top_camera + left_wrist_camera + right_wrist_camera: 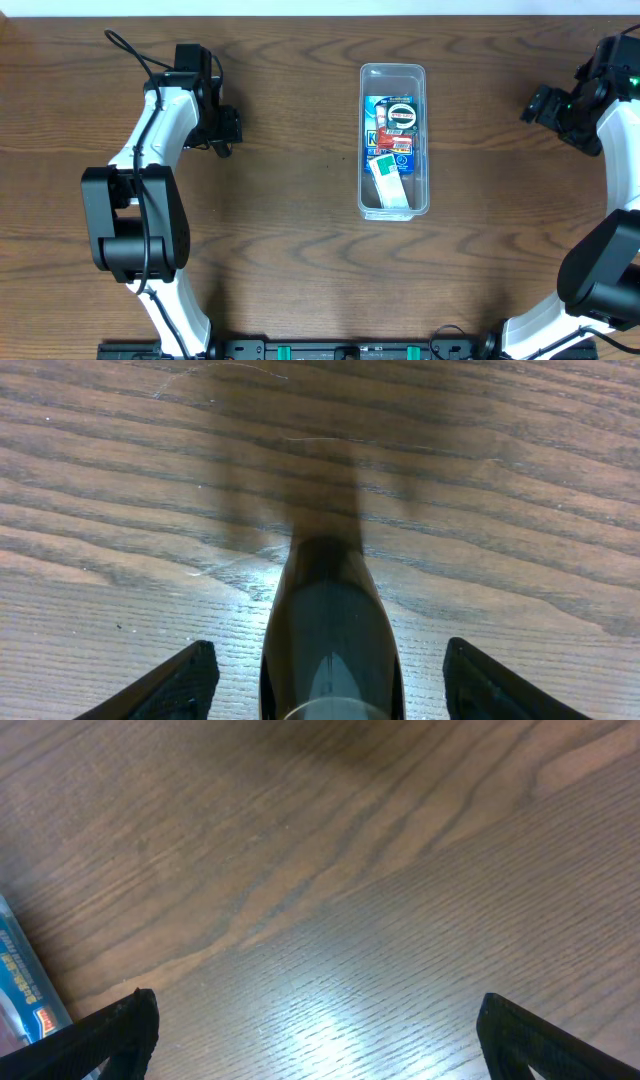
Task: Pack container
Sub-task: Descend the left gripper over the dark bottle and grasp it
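Note:
The container (424, 140) is a long clear plastic bin at the table's middle, lying lengthwise front to back. It holds several small packets: blue ones (380, 110), a red one (398, 145) and a white and green one (388, 183). My left gripper (228, 130) is open around a dark object, far left of the bin. In the left wrist view its fingers (330, 648) stand wide apart, with a dark glossy rounded shape between them that touches neither. My right gripper (535, 105) is open and empty, far right of the bin; its wrist view also shows the fingers (318, 998) wide apart.
The table is dark brown wood (290, 250). A blue packet behind the bin's clear wall (20, 970) shows at the left edge of the right wrist view. Both arm bases stand at the front edge, left and right.

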{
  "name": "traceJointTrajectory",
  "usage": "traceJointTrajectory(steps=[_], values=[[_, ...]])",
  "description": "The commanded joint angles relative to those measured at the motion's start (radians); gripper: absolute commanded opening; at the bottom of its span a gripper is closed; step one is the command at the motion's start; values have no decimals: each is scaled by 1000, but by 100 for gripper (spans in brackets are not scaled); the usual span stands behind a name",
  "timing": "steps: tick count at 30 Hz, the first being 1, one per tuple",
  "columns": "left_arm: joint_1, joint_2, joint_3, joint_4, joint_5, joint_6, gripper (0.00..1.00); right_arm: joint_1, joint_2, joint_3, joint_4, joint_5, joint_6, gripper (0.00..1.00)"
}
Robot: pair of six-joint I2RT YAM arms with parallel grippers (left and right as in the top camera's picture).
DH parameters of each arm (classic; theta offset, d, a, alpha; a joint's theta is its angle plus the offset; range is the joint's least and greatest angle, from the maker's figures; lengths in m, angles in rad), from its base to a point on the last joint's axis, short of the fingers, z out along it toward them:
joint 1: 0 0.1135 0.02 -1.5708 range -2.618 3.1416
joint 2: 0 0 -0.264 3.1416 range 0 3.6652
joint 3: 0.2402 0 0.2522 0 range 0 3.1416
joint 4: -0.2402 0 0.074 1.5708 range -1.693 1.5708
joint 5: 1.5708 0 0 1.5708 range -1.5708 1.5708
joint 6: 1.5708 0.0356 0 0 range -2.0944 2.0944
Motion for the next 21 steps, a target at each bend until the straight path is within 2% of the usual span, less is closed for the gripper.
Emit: traceJointTrajectory(steps=[1,5,9,21], values=[[2,19,-3,-2,-1,6,68,-1,2,-4,2,7,5,99],[2,19,-3,1,-1,6,59,-1,2,-4,2,7,5,99],[2,19,-3,5,-1,6,57,-1,2,-4,2,7,5,99],[2,19,-3,11,-1,6,41,-1,2,-4,2,7,5,99]])
